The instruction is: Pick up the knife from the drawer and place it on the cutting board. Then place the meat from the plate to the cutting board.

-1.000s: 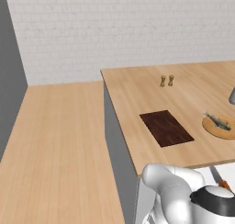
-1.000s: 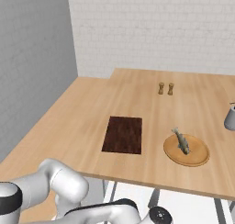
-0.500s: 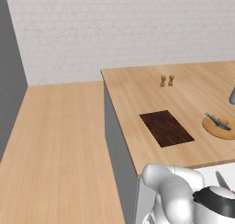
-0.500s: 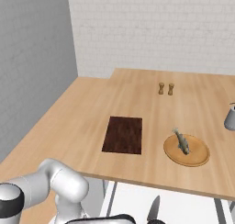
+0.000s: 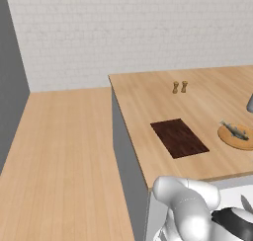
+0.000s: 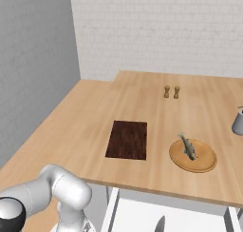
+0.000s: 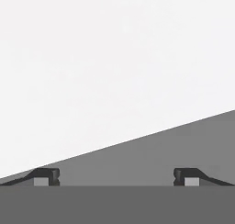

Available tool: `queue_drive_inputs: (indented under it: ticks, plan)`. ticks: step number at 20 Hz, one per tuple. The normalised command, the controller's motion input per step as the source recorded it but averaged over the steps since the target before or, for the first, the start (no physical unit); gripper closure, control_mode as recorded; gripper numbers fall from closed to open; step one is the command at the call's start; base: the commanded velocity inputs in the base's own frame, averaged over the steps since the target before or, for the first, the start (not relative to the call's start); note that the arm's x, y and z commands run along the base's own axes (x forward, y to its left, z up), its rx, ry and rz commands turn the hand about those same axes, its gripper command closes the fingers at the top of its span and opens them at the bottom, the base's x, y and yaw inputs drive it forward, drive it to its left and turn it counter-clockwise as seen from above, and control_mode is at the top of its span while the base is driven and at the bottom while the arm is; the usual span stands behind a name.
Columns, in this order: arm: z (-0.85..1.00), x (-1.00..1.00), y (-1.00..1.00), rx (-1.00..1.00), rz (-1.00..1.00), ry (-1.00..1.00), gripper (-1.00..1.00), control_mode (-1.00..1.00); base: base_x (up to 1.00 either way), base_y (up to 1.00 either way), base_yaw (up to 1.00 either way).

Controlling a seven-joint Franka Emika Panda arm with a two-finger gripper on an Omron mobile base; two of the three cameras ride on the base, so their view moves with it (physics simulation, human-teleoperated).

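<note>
The gripper (image 7: 115,177) stood spread wide, its 2 dark fingertips (image 7: 46,176) far apart at the bottom of the hand view with nothing between them. Ahead of it lay a plain white surface meeting a grey one along a slanted edge; I could not tell for certain what part of the cabinet that was.

Judged from how things lay, the task was barely begun. The drawer (image 6: 142,217) was pulled out below the counter's front edge, white inside, and the grey blade tip of the knife (image 6: 159,224) showed in it at the bottom of the right base view; the same tip appeared at the lower right of the left base view (image 5: 245,204). The knife was not held and had not left the drawer.

The cutting board (image 6: 127,139) lay bare on the counter (image 6: 142,93). Just beside it, to its right in the right base view, sat the plate (image 6: 205,163), with the meat (image 6: 187,146) lying on it. A pair of small shakers (image 6: 171,91) stood farther back, well apart from both.

All of it was left: grasping the knife, setting it on the board, then moving the meat from plate to board.
</note>
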Motion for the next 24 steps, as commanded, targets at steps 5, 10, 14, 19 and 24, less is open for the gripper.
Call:
queue_drive_inputs:
  ticks: [5,10,14,19,24]
  plan:
    - [0.56,-0.18,0.22,0.0,0.11,-0.26,-1.0,-1.0,0.0,0.0,0.0]
    - [0.33,-0.04,0.02,0.01,0.12,-0.18,-1.0,-1.0,0.0,0.0,0.0]
    - [0.24,0.09,0.0,0.04,0.16,-0.18,-1.0,-1.0,0.0,0.0,0.0]
    - [0.17,0.41,0.0,0.03,0.16,-0.21,-1.0,-1.0,0.0,0.0,0.0]
    - [0.11,0.41,-0.04,0.0,0.08,-0.14,-1.0,-1.0,0.0,0.0,0.0]
